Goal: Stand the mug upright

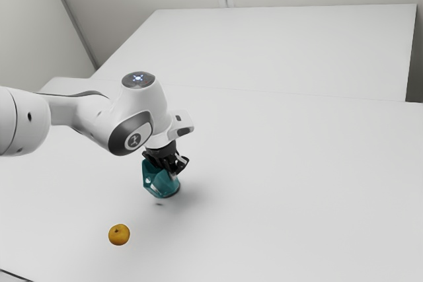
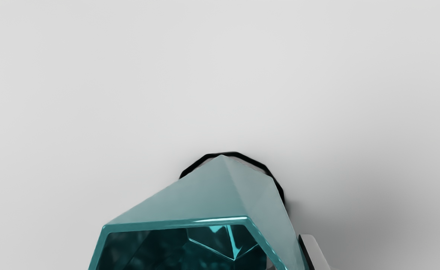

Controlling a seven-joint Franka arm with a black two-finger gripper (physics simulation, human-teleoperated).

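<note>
"Gripper (image 1: 171, 172) first: where is it in the exterior view?"

"Low over the surface (image 1: 297, 163), at the end of the arm (image 1: 79, 111), which comes in from the exterior view's left. It points down and meets the mug (image 1: 157, 181)."

"And how does the mug sit?"

"Tilted, neither upright nor flat on its side. Its dark-rimmed base is toward the exterior view's right, its mouth toward the exterior view's left and up. A small dark patch shows on the surface just beside it, but I can't tell how much of the base touches down."

"Anything else around?"

"A round orange fruit (image 1: 119, 234). It rests on the surface, apart from the mug, nearer the camera and more to the exterior view's left."

"Now the wrist view. Is the gripper holding anything?"

"Yes, it has the mug by its side wall. One finger (image 2: 315, 251) lies against the outside, and a bit of grey shows just inside the rim, across the wall from it."

"What else can you see of the mug there?"

"Its teal, faceted side and angular mouth, open toward the camera, with shiny creases inside. The black edge of the base shows beyond, near the surface."
</note>
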